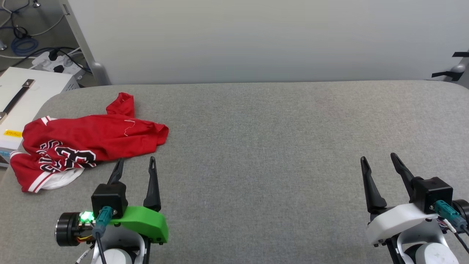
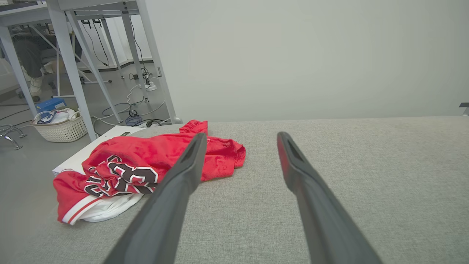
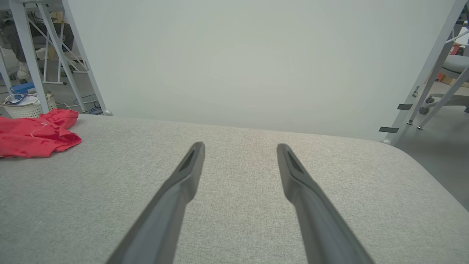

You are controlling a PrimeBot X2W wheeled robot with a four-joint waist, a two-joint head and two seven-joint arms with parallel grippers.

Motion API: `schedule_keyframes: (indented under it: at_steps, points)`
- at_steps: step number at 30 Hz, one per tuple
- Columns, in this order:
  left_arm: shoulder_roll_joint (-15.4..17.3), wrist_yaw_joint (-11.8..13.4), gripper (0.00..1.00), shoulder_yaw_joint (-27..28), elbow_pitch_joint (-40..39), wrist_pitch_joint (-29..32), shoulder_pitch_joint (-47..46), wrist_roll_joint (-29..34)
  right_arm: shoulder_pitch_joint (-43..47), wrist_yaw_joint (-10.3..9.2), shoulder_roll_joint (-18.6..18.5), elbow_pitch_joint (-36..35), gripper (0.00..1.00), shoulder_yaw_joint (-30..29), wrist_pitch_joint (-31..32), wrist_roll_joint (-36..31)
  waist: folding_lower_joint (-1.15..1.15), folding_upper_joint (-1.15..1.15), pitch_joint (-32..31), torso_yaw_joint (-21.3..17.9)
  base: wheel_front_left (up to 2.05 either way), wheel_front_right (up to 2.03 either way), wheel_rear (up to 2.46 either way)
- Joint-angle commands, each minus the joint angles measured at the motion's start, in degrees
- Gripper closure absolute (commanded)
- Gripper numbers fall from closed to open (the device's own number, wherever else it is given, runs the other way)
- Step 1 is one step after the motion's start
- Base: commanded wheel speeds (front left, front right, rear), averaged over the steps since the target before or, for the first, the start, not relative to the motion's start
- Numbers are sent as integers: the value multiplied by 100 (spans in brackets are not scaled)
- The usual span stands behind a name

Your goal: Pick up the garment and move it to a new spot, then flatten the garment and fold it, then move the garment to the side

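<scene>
The garment [image 1: 88, 141] is a red jersey with black white-outlined lettering, lying crumpled near the left edge of the grey padded table [image 1: 278, 146]. A white sleeve with striped trim pokes out at its near left. My left gripper [image 1: 136, 161] stands open just in front of the garment's near edge, nothing between its fingers. In the left wrist view the garment [image 2: 146, 165] lies left of and behind the open left gripper [image 2: 240, 136]. My right gripper [image 1: 378, 158] is open at the lower right, far from the cloth. The right wrist view shows the open right gripper [image 3: 240, 146] over bare table and the garment [image 3: 34, 134] at far left.
A white box [image 1: 22, 95] sits off the table's left edge beside the garment. A pale wall panel [image 1: 263, 40] runs along the table's far edge. Cables and a power strip [image 1: 56, 64] lie on the floor at upper left, and a basket [image 2: 58, 126] stands there too.
</scene>
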Motion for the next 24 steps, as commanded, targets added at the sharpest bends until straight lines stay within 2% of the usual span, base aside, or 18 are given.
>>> schedule_keyframes:
  at_steps: [1, 24]
  points:
    - [-6, 43, 0, -11, -34, -57, 51, -17, 101, 1, 1, -57, 0, -14, -69, 81, 0, 0, -2, 0, 0, 0, 0]
    - [-10, 91, 0, -108, -26, -330, 168, -59, 295, 1, 2, -120, 0, -14, -339, 378, 0, 0, -39, 4, 0, 0, 0]
